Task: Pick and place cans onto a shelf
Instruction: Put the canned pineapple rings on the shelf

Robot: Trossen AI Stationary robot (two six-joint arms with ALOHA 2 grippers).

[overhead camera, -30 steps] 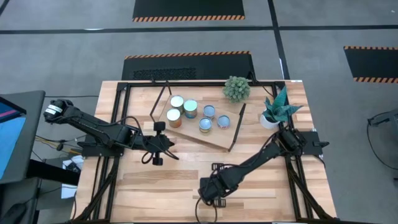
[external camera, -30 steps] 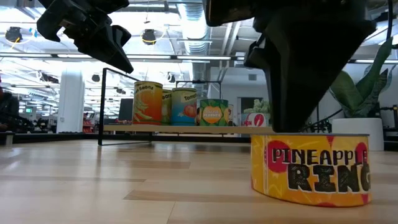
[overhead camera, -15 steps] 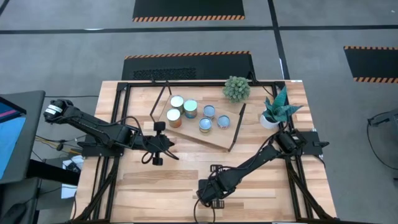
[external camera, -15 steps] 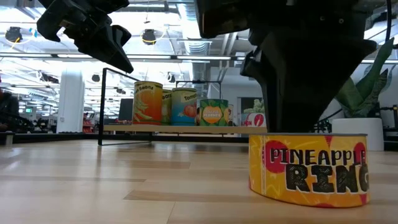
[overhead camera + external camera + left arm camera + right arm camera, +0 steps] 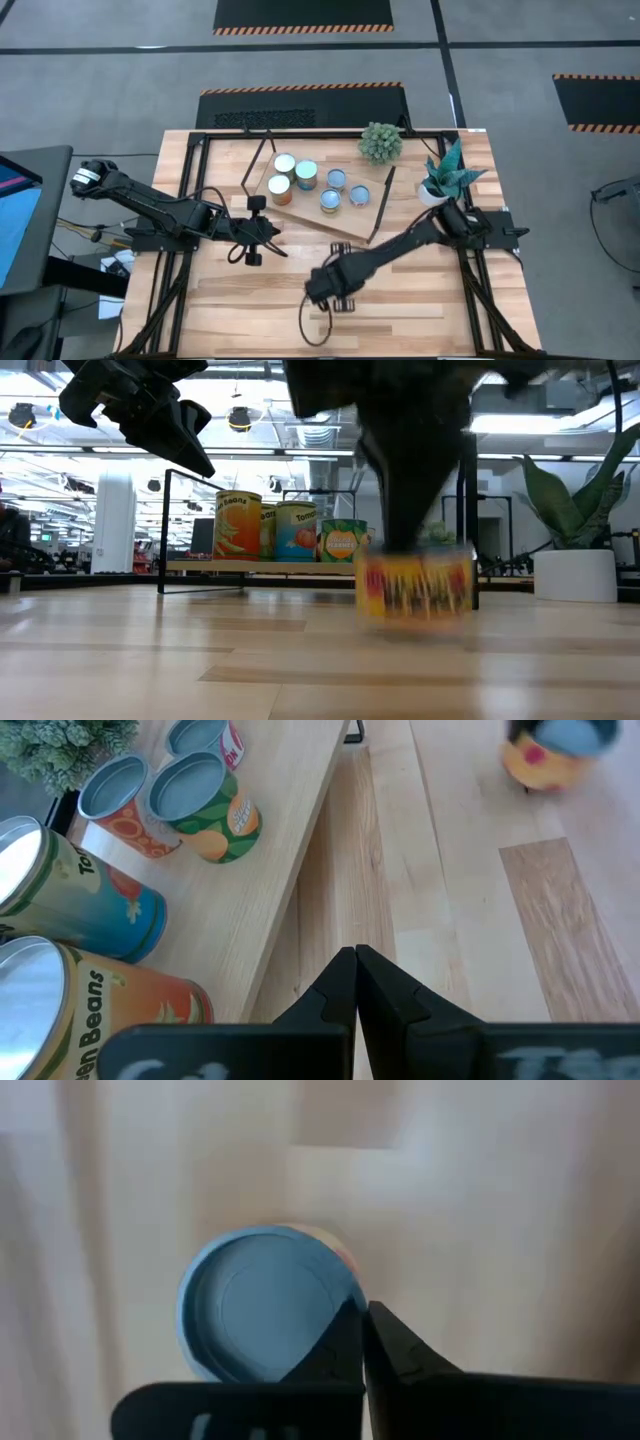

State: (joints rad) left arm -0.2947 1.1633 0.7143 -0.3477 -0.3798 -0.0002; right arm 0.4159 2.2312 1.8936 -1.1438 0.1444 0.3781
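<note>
A yellow pineapple can with a pale blue top [image 5: 262, 1305] shows blurred in the low view [image 5: 415, 588], under my right gripper [image 5: 328, 287]. That gripper points down at mid-table and is shut on the can. Several cans [image 5: 306, 172] stand upright on the light wood shelf [image 5: 352, 222] at the far middle, which rests on thin black rod legs. My left gripper [image 5: 355, 955] is shut and empty. It hangs above the table in front of the shelf's left end. My right gripper pinches the can's top rim [image 5: 352, 1292] at one side of the can, one fingertip [image 5: 340, 1330] over the lid and the other outside the wall. The fingers come from above, pointing down. The can hangs upright below them and looks just clear of the table [image 5: 300, 660].
A bushy green plant [image 5: 381, 141] and a spiky plant in a white pot [image 5: 437, 182] stand at the far right, behind and beside the shelf. Black frame rails [image 5: 190, 200] run along the table's sides. Bare planks lie at the near left [image 5: 230, 310].
My right gripper has gone from near the table's front edge toward the far edge and a little left, toward the shelf. The pineapple can has gone with it, away from the low camera and slightly up off the table.
</note>
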